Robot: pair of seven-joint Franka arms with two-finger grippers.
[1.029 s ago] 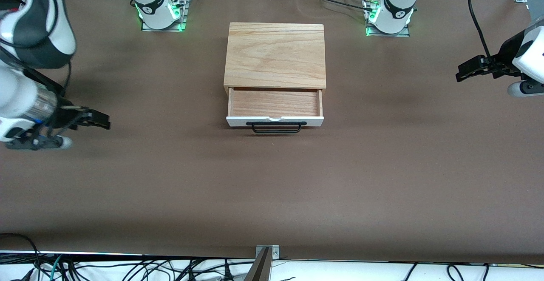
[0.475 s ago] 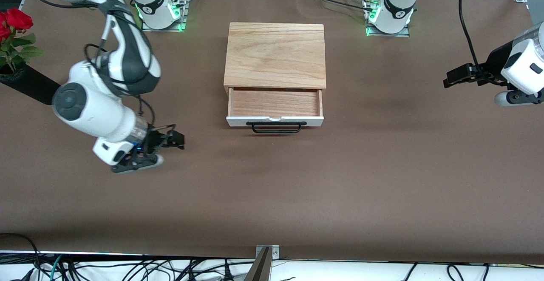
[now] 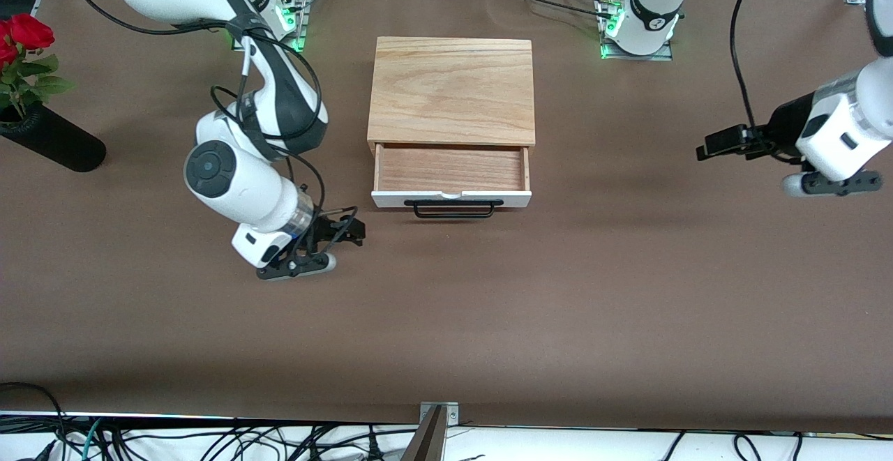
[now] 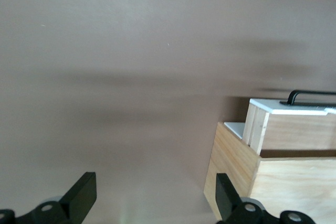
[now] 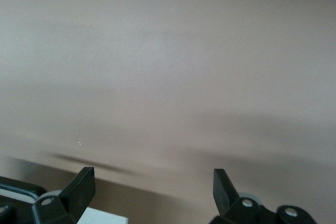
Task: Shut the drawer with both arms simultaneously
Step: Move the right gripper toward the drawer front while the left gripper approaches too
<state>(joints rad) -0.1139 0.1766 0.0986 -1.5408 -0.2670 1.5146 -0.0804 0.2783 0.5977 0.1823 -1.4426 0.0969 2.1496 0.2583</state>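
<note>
In the middle of the table (image 3: 446,321), toward the robots' bases, a wooden box (image 3: 452,91) is seen with its drawer (image 3: 451,171) pulled out toward the front camera; the white front panel (image 3: 451,199) and black bar handle (image 3: 453,208) form the drawer's nearest edge. Bare brown tabletop lies open in front of the handle and at both ends of the box.

The right gripper (image 3: 352,229) is held well above the table just beside the drawer's front corner, toward the right arm's end, its fingers spread apart with nothing between them. The left gripper (image 3: 713,146) is held over the table well apart from the box, toward the left arm's end, its fingers likewise spread and empty.

A black vase with red roses (image 3: 35,119) is seen at the table's edge on the right arm's end, well apart from the box.

In the left wrist view the side of the box (image 4: 233,174), the drawer's side wall (image 4: 294,129) standing out of it and the handle (image 4: 310,95) are shown edge-on, which the front view does not give. In the right wrist view mostly bare table (image 5: 168,77) is seen between the spread fingers (image 5: 79,184), with a small white corner at the picture's edge that cannot be made out.
</note>
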